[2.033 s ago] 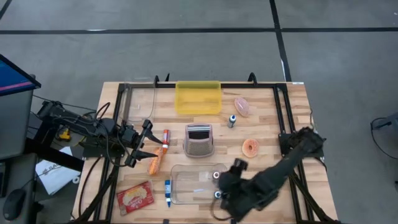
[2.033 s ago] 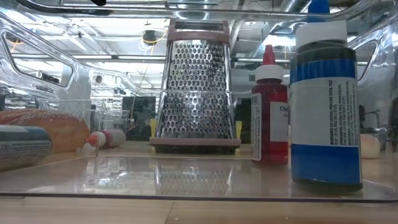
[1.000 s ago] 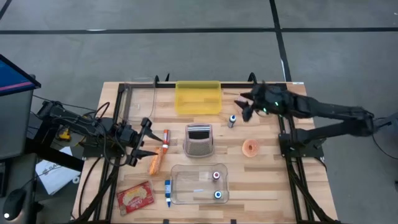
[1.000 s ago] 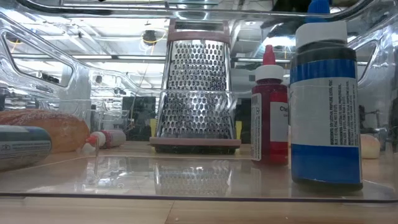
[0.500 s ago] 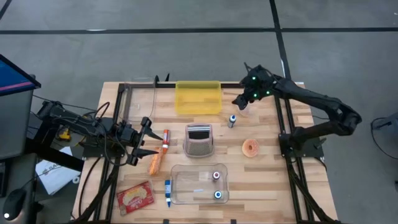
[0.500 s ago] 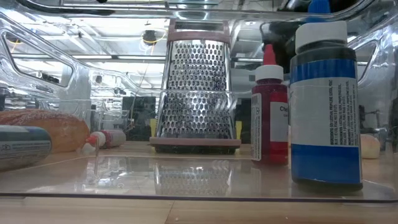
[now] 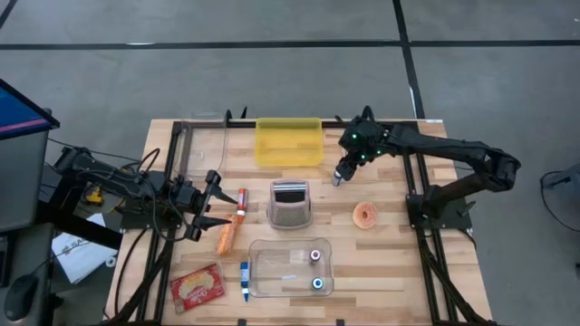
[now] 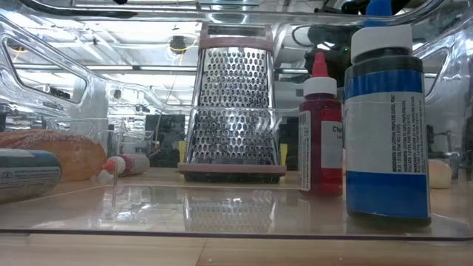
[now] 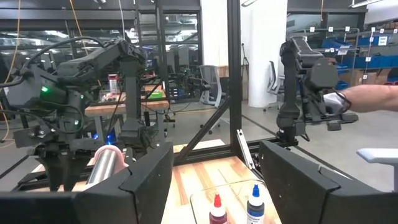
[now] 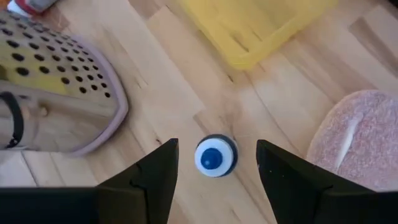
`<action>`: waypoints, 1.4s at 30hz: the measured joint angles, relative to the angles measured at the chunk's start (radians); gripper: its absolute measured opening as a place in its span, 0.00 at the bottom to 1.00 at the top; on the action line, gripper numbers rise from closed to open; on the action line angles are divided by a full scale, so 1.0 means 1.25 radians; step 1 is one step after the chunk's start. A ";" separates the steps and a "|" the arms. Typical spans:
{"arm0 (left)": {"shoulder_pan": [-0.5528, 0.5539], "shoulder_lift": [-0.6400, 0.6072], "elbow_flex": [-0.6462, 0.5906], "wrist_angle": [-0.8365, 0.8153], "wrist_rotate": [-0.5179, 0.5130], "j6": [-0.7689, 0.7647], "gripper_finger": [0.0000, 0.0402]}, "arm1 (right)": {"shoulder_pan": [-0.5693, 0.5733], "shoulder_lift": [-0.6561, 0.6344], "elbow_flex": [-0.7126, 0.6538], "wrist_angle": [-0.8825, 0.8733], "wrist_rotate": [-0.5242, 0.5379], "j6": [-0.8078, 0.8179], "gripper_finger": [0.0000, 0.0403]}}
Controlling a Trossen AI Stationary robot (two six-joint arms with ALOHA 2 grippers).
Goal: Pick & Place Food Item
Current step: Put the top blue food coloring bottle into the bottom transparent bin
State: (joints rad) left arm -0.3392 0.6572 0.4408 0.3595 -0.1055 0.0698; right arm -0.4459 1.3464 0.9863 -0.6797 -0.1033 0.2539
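A small blue-capped bottle [image 10: 216, 155] stands upright on the wood between the grater [image 7: 289, 204] and a pink food piece [image 10: 354, 143]. My right gripper [image 7: 341, 172] hangs over it, pointing steeply down and open. One finger stands on either side of the cap without touching it. Two more bottles, a red one [image 8: 321, 125] and a blue one [image 8: 388, 125], stand inside the clear container [image 7: 272, 281] near the front edge. My left gripper [image 7: 213, 206] waits open at the table's left side, above a bread roll [image 7: 226, 235].
A yellow bin [image 7: 288, 142] sits at the far edge and a donut [image 7: 365, 215] lies right of the grater. A red-capped bottle [image 7: 241, 201], a blue tube [image 7: 244, 281] and a red packet [image 7: 197, 287] lie at the left front. A person's hand [image 9: 373, 99] shows beyond the table.
My right gripper has swung from beside the clear container toward the table's far side. It has sunk and now stands over the blue-capped bottle. The bottle has stayed where it was.
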 joint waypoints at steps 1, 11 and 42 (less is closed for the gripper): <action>0.000 0.000 0.000 0.000 0.000 -0.002 0.58 | 0.006 0.000 0.000 0.000 0.000 0.008 0.52; 0.000 0.000 0.000 0.000 0.000 -0.018 0.58 | 0.053 0.042 0.000 -0.019 0.053 0.063 0.61; 0.000 0.000 0.000 0.000 0.001 -0.017 0.58 | 0.079 0.136 0.003 0.012 0.112 0.004 0.25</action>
State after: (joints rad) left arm -0.3393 0.6571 0.4408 0.3598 -0.1040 0.0486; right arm -0.3467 1.5166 0.9898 -0.6647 0.0370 0.2592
